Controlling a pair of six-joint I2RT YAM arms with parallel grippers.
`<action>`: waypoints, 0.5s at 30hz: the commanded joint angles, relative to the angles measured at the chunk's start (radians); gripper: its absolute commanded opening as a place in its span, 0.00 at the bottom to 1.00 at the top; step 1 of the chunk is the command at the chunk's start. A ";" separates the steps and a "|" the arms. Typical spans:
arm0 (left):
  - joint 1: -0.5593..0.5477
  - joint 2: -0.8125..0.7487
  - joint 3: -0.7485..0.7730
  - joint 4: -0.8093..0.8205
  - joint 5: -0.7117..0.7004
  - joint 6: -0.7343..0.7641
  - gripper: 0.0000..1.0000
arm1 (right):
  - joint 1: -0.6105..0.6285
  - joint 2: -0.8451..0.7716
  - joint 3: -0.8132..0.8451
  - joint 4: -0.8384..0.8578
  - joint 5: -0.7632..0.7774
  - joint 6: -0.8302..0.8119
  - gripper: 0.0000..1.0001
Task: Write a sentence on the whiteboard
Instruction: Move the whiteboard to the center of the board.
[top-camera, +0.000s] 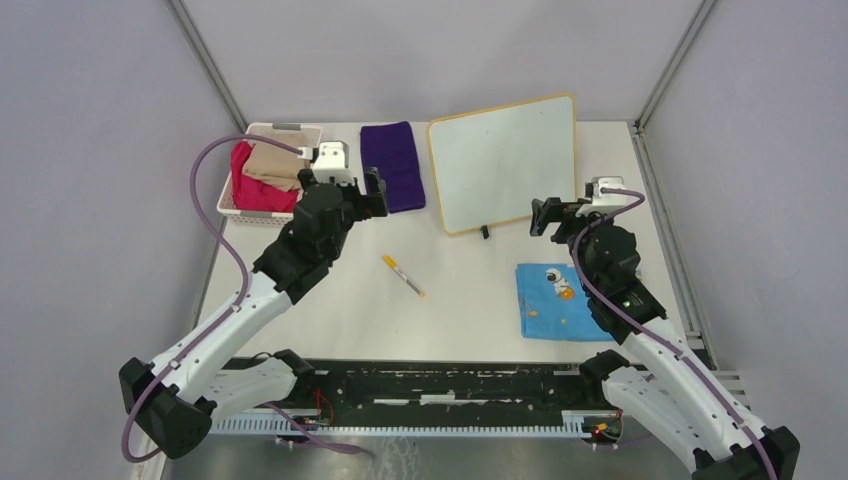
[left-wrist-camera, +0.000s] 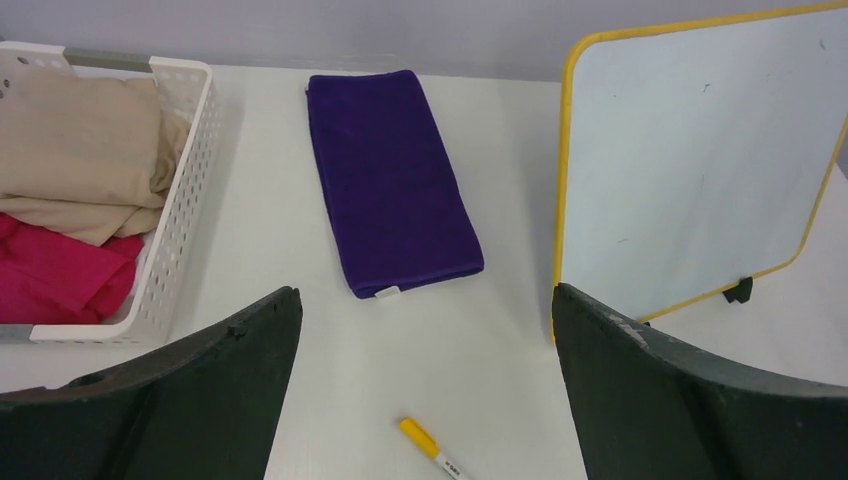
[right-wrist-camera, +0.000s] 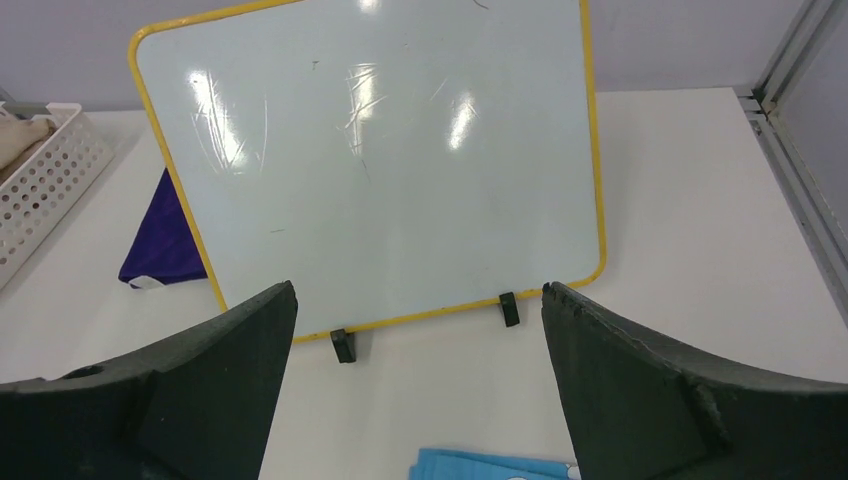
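Note:
The whiteboard (top-camera: 505, 165) (left-wrist-camera: 690, 170) (right-wrist-camera: 380, 160) stands propped at the back right on small black feet, its frame yellow. Only faint scratches and glare mark its face; no sentence shows on it. A marker (top-camera: 403, 275) (left-wrist-camera: 430, 448) with a yellow cap and white body lies flat mid-table. My left gripper (top-camera: 342, 190) (left-wrist-camera: 425, 292) hovers open over the table between the marker and a purple cloth, holding nothing. My right gripper (top-camera: 565, 212) (right-wrist-camera: 419, 287) hangs open in front of the whiteboard's lower edge, also holding nothing.
A white perforated basket (top-camera: 228, 200) (left-wrist-camera: 185, 180) with beige and pink cloths sits at the back left. A folded purple cloth (top-camera: 392, 165) (left-wrist-camera: 390, 175) lies beside it. A blue cartoon-print cloth (top-camera: 560, 300) (right-wrist-camera: 500, 465) lies near the right arm. Grey walls enclose the table.

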 joint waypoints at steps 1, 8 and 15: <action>-0.009 -0.044 -0.006 0.046 -0.037 -0.052 0.99 | -0.002 0.005 0.011 0.008 -0.040 -0.019 0.98; -0.031 -0.057 -0.006 0.052 -0.031 -0.033 1.00 | 0.003 0.002 0.025 -0.020 -0.073 -0.067 0.96; -0.043 -0.044 0.066 0.008 0.137 0.062 1.00 | 0.007 0.042 0.017 -0.068 -0.095 -0.095 0.93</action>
